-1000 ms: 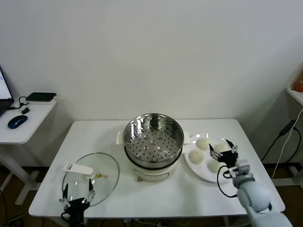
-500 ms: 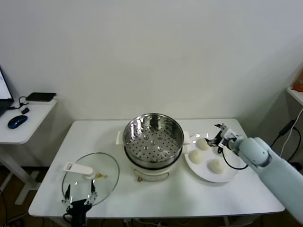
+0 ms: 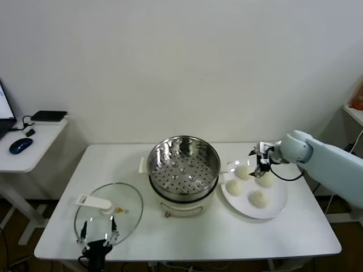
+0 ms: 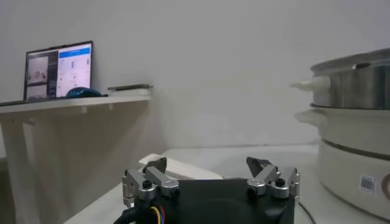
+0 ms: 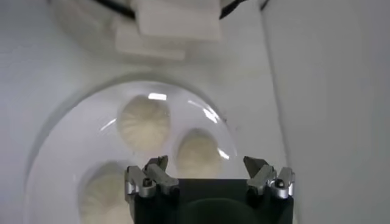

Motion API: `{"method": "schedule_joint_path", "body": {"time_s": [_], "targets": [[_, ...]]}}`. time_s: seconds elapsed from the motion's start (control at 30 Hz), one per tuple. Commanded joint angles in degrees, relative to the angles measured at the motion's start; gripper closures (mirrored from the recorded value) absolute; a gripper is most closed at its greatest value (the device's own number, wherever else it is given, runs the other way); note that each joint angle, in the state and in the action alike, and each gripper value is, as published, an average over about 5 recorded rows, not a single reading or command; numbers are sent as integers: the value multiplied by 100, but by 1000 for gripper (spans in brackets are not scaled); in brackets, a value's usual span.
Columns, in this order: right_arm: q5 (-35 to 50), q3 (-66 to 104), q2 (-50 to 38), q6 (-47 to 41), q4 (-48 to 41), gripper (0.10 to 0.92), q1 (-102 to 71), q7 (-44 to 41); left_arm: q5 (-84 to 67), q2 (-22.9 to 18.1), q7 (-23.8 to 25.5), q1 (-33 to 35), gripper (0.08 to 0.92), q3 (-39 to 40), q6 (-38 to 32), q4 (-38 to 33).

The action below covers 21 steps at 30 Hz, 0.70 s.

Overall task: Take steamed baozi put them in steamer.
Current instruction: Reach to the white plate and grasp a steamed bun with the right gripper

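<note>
**A:** Wide view first: white table point(image 3: 187, 238), and dead centre the steamer point(image 3: 184, 164), shiny perforated basket on its white pot, nothing in it yet. Near left lies the glass lid point(image 3: 109, 213), flat on the table.

**B:** And to the right of the steamer, the white plate point(image 3: 272, 211) carrying all four steamed baozi point(image 3: 258, 198). None has made the trip, so I'd call the task barely begun.

**A:** The right gripper point(image 3: 262, 164) is the one at work, reaching in from the right over the far side of the plate, jaws spread wide, nothing between them.

**B:** Look at the wrist camera: the buns sit beyond and below the fingertips point(image 5: 155, 172), one far bun point(image 5: 198, 152) roughly in line with the gap. The buns are round, so no long axis to worry about. Judging by that, it's a straight drop onto it.

**A:** Then a carry left, since the basket lies to the gripper's left. Right arm is clearly nearer.

**B:** The left gripper point(image 3: 97, 237) waits at the near edge by the lid, fingers apart, empty.
</note>
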Motion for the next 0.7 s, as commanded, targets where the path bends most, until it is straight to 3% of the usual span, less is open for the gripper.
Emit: {"method": "schedule_joint_path", "body": {"time_s": [0.03,0.3,0.7], "targets": [[161,-1444,748,842,-1399,203,1165,-938,13,-12,1,-4,177,3,-19,46],[38,-1002,1643,1051,-2635,203,616,-1010,-7,49,13,-41,177,-50,-29,129],[-142,-553,2138,947,-3108,203,-147,-954,-2,75,31,-90,177,-57,-20,195]]}}
